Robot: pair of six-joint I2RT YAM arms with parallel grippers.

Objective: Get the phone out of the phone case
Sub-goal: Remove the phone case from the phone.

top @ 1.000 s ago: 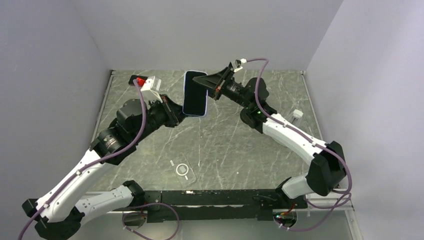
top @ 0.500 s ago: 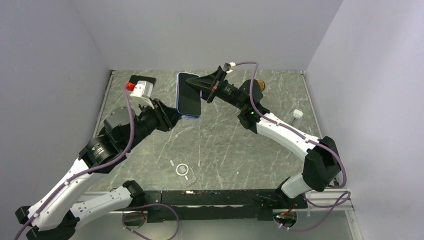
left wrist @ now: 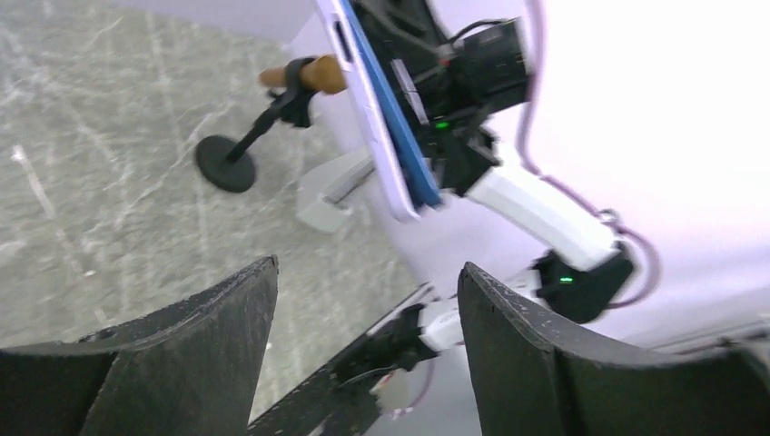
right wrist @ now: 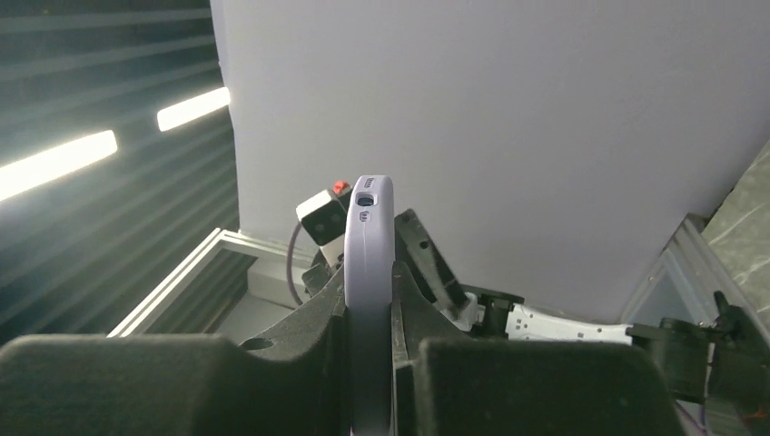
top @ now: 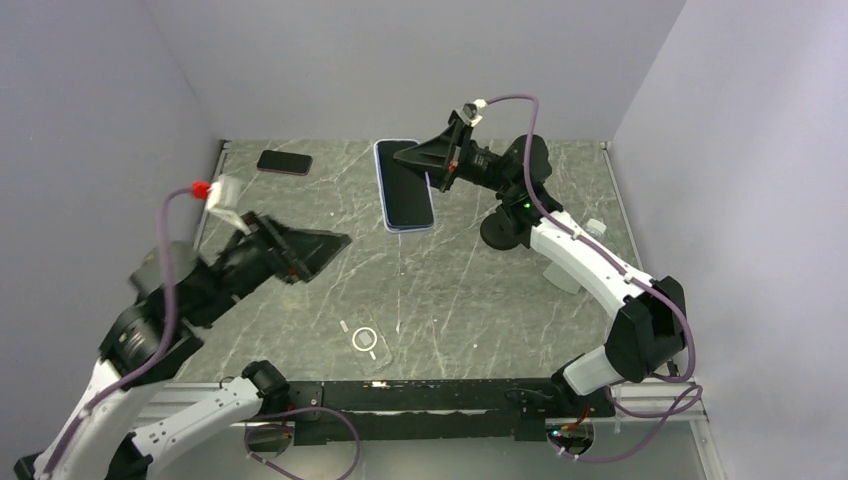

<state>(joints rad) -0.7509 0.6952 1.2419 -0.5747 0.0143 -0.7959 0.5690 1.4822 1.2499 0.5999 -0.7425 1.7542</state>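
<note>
The phone (top: 403, 190), lavender-edged with a black screen, hangs in the air over the far middle of the table. My right gripper (top: 428, 165) is shut on its upper right part. The right wrist view shows the phone (right wrist: 368, 227) edge-on, pinched between the right gripper's (right wrist: 370, 295) pads. My left gripper (top: 338, 240) stands open, well to the lower left of the phone, touching nothing. From the left wrist the phone (left wrist: 381, 118) shows beyond the left gripper's (left wrist: 368, 268) spread fingers. The clear phone case (top: 365, 340) with its white ring lies flat near the table's front edge.
A darker phone (top: 284, 162) lies at the far left of the table. A stand with a round black base (top: 497, 232) sits under the right arm, and also shows as the stand (left wrist: 227, 163) in the left wrist view. A small white object (top: 595, 229) rests at the right.
My left gripper has opened, let go of the phone's lower end and drawn back to the lower left. The right gripper has carried the phone slightly rightward. The darker phone is uncovered.
</note>
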